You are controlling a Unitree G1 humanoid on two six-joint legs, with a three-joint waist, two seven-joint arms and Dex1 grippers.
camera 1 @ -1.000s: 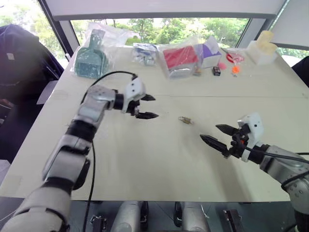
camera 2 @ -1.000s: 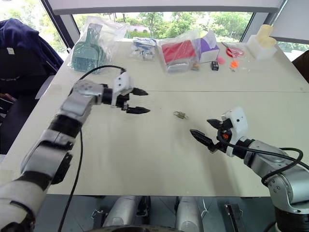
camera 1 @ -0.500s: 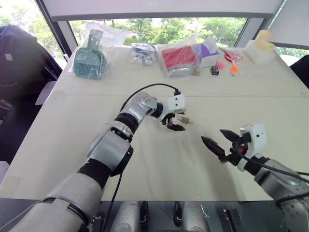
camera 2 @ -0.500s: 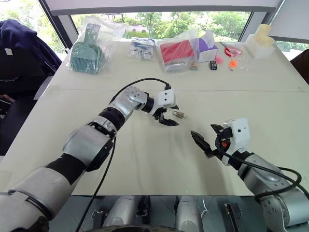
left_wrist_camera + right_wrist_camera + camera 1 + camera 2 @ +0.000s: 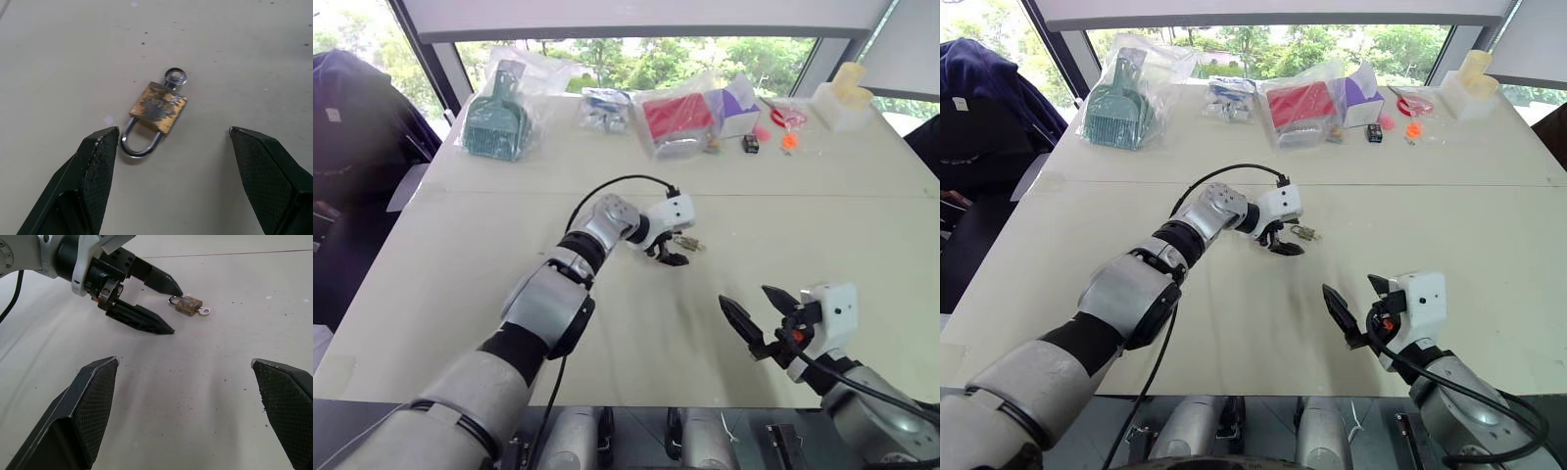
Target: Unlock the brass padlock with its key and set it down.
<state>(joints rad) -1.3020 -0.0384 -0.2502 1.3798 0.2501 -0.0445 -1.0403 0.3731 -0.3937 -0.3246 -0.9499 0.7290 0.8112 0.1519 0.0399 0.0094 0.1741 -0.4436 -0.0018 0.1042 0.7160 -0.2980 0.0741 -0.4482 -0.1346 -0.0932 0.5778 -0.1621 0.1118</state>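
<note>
The brass padlock (image 5: 157,107) lies flat on the pale table (image 5: 607,323), its silvery shackle closed. The key (image 5: 175,77) sticks out of the end of its body. My left gripper (image 5: 173,132) hangs open just over it, one finger on each side and neither touching; the head view shows it at the table's middle (image 5: 674,250). In the right wrist view the padlock (image 5: 188,305) sits right at the left gripper's tips. My right gripper (image 5: 749,299) stands open and empty, nearer the front edge and to the right, pointing toward the padlock.
Along the back edge lie a bagged green brush (image 5: 496,122), a bagged red box (image 5: 677,116), a purple box (image 5: 739,103), a small black box (image 5: 751,143), red scissors (image 5: 788,116) and a white block (image 5: 845,98). A black cable (image 5: 607,183) loops over my left forearm.
My left gripper swung right and down from the table's left side to straddle the padlock. My right gripper drew back toward the front edge. Both stayed open.
</note>
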